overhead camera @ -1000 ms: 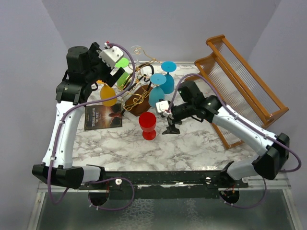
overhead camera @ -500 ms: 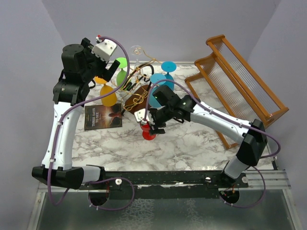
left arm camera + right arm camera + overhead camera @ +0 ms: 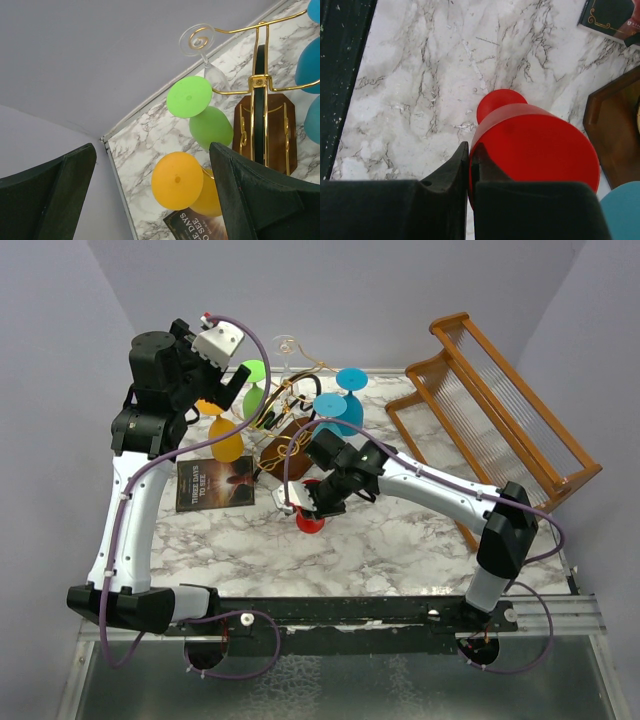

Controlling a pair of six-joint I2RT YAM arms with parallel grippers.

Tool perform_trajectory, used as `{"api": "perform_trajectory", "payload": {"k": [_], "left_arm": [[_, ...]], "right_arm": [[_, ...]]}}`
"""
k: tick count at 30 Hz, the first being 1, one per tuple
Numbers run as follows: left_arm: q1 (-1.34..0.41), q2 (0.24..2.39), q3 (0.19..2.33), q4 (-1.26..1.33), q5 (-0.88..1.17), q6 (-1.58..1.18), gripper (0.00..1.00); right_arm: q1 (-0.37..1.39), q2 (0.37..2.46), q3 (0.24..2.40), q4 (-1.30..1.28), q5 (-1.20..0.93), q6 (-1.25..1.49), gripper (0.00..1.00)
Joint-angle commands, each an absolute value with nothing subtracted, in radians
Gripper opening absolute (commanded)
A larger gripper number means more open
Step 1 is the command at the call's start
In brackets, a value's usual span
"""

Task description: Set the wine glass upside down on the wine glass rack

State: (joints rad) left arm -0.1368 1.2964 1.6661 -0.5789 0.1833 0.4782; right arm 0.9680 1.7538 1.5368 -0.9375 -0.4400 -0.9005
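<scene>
A red wine glass stands upright on the marble table, just in front of the wine glass rack. The rack is gold wire scrolls with a black bar on a brown wooden base. My right gripper is shut on the glass's rim, one finger inside the bowl and one outside. From above, only the glass's red foot shows under that gripper. My left gripper hangs open above the rack's left side, holding nothing.
Green, orange, blue and clear glasses hang upside down on the rack. A dark book lies left of the rack. A large orange-brown slatted rack stands at the back right.
My right arm swung left to the red glass and its jaws closed on the rim. The left gripper rose slightly and then held still, open.
</scene>
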Motion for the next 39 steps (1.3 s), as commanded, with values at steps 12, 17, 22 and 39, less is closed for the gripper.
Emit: {"api": "perform_trajectory", "payload": {"k": [12, 17, 22, 39], "left_arm": [[-0.133, 1.32, 1.71, -0.531, 0.242, 0.315, 0.99], [-0.132, 1.323, 1.74, -0.517, 0.314, 0.267, 0.99], [-0.133, 1.338, 1.749, -0.461, 0.392, 0.138, 0.99], [-0.133, 1.355, 1.637, -0.162, 0.676, -0.386, 0.85]], "right_arm": [[0.937, 1.371, 1.265, -0.871, -0.306, -0.801, 0.01], [0.766, 1.203, 1.219, -0.874, -0.354, -0.775, 0.01], [0.576, 1.036, 1.229, -0.862, -0.401, -0.765, 0.01], [0.485, 1.111, 1.6, -0.626, -0.339, -0.689, 0.01]]}}
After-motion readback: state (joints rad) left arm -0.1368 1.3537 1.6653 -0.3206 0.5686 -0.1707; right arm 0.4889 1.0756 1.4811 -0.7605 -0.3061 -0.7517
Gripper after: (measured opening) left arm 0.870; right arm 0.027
